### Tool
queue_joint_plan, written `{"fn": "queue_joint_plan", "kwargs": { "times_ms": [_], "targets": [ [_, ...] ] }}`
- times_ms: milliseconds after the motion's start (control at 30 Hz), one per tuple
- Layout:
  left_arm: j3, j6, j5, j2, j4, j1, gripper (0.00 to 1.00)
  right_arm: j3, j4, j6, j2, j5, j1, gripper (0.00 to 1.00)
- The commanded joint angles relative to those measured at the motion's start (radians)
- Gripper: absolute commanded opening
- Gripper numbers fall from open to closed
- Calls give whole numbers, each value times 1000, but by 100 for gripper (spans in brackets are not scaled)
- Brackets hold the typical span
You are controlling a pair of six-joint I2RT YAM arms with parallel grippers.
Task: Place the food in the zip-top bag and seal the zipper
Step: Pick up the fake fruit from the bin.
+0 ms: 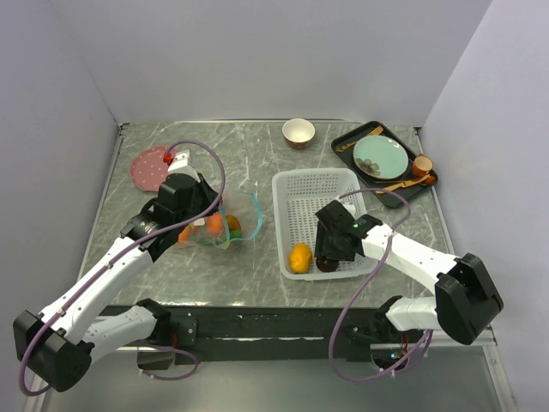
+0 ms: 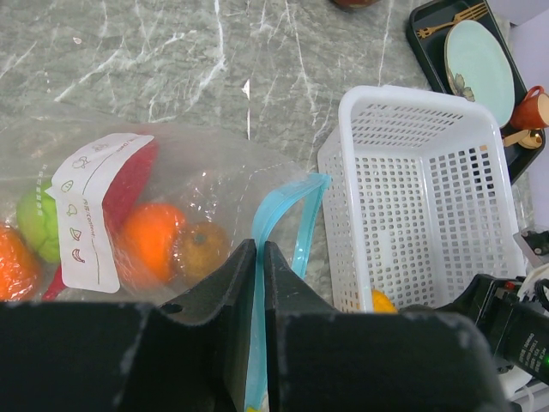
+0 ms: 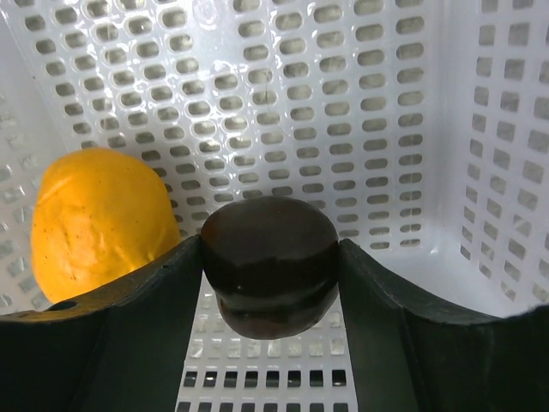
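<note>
Right gripper (image 3: 271, 287): jaws clamped on dark round fruit (image 3: 268, 245), inside white mesh basket (image 3: 360, 112), beside yellow fruit (image 3: 99, 215). Left gripper (image 2: 259, 257): jaws pinching zipper (image 2: 289, 215) of zip-top bag (image 2: 214, 180), left of basket.

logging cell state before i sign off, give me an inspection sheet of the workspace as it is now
surface: grey marbled table
job's things: zip-top bag lies left of the basket, holding an orange, kiwi, green apple and red chili; zipper unsealed; yellow fruit and dark round fruit in the white basket
clutter: pink plate, bowl, black tray with teal plate, cup, spoons
grippers: left gripper shut on the zipper; right gripper shut on the dark round fruit
cables: purple cable loops along each arm
surroundings: plain grey walls
</note>
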Motion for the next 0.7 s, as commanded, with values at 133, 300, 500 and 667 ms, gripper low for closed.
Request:
{"fn": "queue_joint_plan", "kwargs": {
  "times_ms": [133, 300, 500, 667],
  "targets": [
    [13, -3, 4, 4, 28, 0, 14, 108, 63, -24, 47, 98, -35, 50],
    [11, -5, 8, 5, 33, 0, 14, 188, 114, -58, 124, 123, -63, 51],
    [20, -3, 1, 9, 24, 0, 14, 291, 172, -81, 275, 123, -87, 53],
    [14, -5, -6, 1, 19, 0, 14, 331, 200, -97, 346, 112, -93, 56]
  ]
}}
